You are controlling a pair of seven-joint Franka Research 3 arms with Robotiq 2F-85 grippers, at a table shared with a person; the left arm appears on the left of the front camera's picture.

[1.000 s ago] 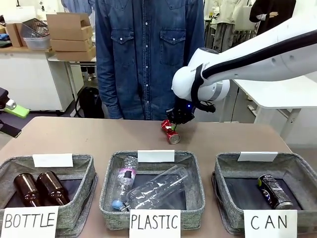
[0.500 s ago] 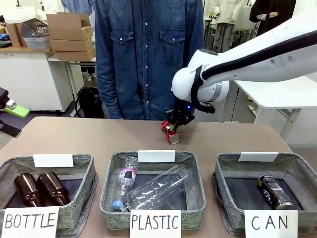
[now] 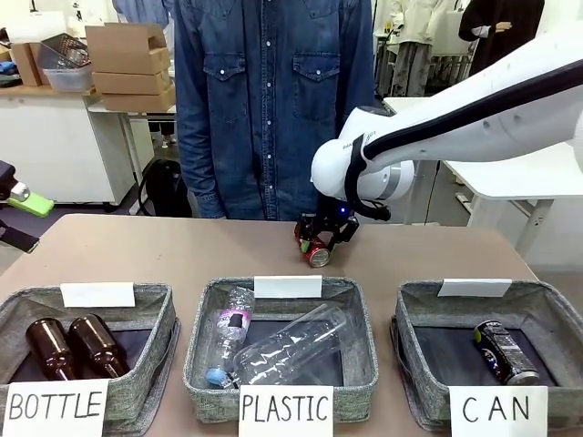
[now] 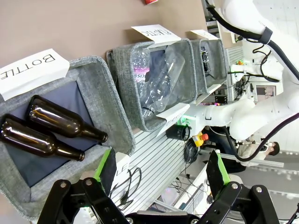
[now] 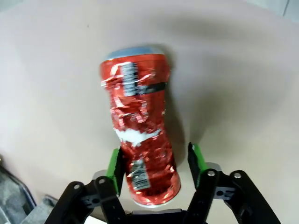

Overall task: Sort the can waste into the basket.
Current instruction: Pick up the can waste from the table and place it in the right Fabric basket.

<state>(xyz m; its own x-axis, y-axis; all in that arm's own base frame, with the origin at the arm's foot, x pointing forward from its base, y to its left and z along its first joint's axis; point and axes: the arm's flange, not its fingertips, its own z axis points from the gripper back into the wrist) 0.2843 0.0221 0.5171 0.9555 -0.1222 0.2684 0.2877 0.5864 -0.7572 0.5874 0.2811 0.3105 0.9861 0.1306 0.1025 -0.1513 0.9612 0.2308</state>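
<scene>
Front view: right arm reaches in from the right, across the middle, right gripper (image 3: 319,242) down at the red can (image 3: 315,249) on the far part of the table (image 3: 137,250), just in front of the person in a denim shirt (image 3: 273,100). Can lies on its side, silver end toward the camera.

Right wrist view: red can (image 5: 140,140) sits between the two green pads (image 5: 115,164). One pad looks in contact or nearly so, the other (image 5: 196,158) has a small gap to the can. Jaws partly closed around it, not clearly clamped; can't tell if grip is made. Can is dented and crumpled, and appears to rest on the table.

Second can, dark black-blue and silver (image 3: 504,350), lies inside the CAN basket (image 3: 428,355) at front right, white "CAN" sign (image 3: 496,410) on its near wall. Red can is well apart from that basket.

Middle basket, signed PLASTIC (image 3: 205,364), holds clear plastic bottles (image 3: 282,346). Left basket, signed BOTTLE (image 3: 155,360), holds two brown glass bottles (image 3: 73,346).

Left wrist view: left gripper (image 4: 161,170) wide open, nothing between the fingers, held off the table's near edge looking sideways over the baskets. Brown bottles (image 4: 51,130) and plastic bottles (image 4: 159,81) show in their baskets.
</scene>
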